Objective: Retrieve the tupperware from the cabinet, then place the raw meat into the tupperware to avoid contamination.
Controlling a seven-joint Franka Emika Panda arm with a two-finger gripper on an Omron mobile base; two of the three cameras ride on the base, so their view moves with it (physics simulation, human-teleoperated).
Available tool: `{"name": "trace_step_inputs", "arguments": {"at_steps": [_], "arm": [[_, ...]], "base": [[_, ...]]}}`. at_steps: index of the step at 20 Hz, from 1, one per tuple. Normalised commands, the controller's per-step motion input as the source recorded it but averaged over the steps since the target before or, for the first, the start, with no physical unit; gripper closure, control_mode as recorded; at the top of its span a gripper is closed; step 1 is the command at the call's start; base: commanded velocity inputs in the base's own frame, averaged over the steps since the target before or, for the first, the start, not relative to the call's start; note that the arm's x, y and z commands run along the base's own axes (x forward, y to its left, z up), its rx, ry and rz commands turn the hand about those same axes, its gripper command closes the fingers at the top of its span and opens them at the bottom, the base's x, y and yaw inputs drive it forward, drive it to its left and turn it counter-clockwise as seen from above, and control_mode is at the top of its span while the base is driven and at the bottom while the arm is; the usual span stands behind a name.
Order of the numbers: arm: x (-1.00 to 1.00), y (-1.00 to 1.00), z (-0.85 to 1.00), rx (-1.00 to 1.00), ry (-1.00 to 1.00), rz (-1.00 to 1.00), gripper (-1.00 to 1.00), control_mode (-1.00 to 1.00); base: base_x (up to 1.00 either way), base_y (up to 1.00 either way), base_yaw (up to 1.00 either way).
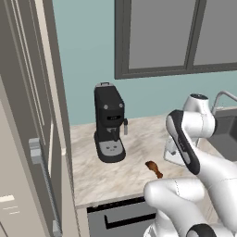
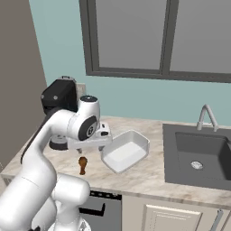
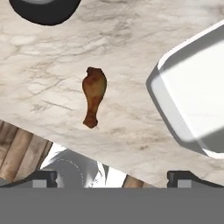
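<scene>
The gripper (image 3: 112, 176) hangs over the marble counter (image 3: 52, 65) with its jaws spread wide and nothing between them; the two dark fingertips (image 3: 43, 177) rise at the lower edge of the hand view, well apart from each other. The raw meat (image 3: 93, 100) lies flat on the stone ahead of the jaws and a little toward the left finger, its thick end pointing away from them and its thin shank pointing back toward them; it touches neither finger. The tupperware (image 3: 197, 100) stands on the same counter off to the right-finger side, near the meat but apart from it, open-topped and with nothing in it; so the fetching from the cabinet (image 1: 28, 139) looks done, and the step in hand is, by my reading, the pick of the meat. To do it well, I would shift the hand so the lump sits midway between the fingers; as they stand, the drumstick's long axis runs away from the jaws and the closing line crosses it, which suits a grip across the thick part; then descend straight until the tips straddle the meat just above the stone, and close gently, since so small and rounded a piece may squirt out sideways or roll; the coffee machine (image 1: 109, 122) stands beyond the meat, its dark base at the far edge of the hand view, so the approach should stay vertical rather than sweep forward; the lift afterwards needs to clear the tub's near wall before moving over it.
</scene>
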Motion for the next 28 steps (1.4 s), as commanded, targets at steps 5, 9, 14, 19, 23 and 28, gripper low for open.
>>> {"name": "trace_step_inputs", "arguments": {"at_steps": [5, 9, 14, 19, 23, 28], "arm": [[-0.05, 0.25, -0.08, 0.0, 0.0, -0.13, -1.0, -1.0], [-0.03, 0.25, -0.08, 0.0, 0.0, -0.13, -1.0, -1.0], [0.0, 0.24, -0.12, 0.0, 0.0, -0.07, -1.0, -1.0], [0.0, 0.18, -0.17, 0.0, 0.0, -0.01, -1.0, -1.0], [0.01, 0.13, -0.22, 0.0, 0.0, 0.0, -1.0, -1.0], [0.11, 0.05, -0.22, 0.0, 0.0, 0.0, -1.0, -1.0]], "base": [[0.0, 0.0, 0.0], [0.0, 0.0, 0.0], [0.0, 0.0, 0.0], [0.0, 0.0, 0.0], [0.0, 0.0, 0.0], [0.0, 0.0, 0.0]]}}
